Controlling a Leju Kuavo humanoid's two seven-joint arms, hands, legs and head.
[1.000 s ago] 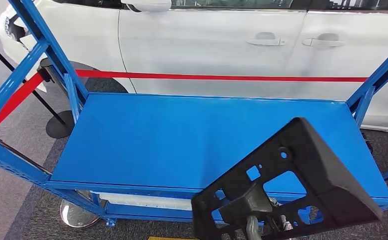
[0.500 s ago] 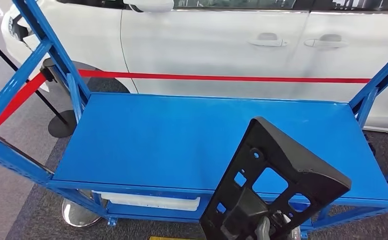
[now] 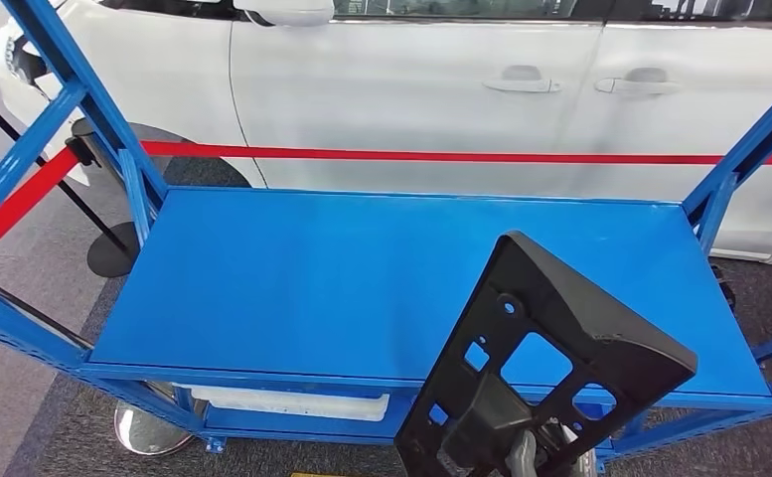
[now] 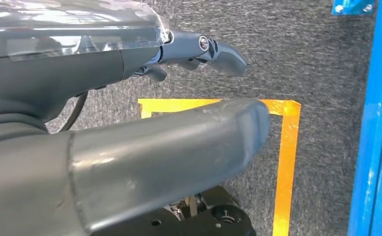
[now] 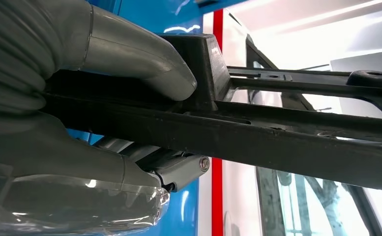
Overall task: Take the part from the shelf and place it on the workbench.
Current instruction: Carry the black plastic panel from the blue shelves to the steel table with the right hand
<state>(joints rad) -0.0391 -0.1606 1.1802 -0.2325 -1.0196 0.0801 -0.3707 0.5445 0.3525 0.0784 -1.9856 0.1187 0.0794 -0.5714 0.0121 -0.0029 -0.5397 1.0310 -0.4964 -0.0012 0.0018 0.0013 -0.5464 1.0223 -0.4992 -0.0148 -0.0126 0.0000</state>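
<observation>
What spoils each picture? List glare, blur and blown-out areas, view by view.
Head view: sharp and evenly lit, soft sheen on the blue shelf, the black part dark but readable. Left wrist view: the left hand up close is soft, with glare on its clear cover. Right wrist view: the white car behind is blown out; the right hand looks blurred.

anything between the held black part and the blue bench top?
Nothing visible. The right hand holds the black part tilted above the near right side of the blue workbench top, whose surface is bare. The red barrier tape and white car sit beyond the far edge.
</observation>
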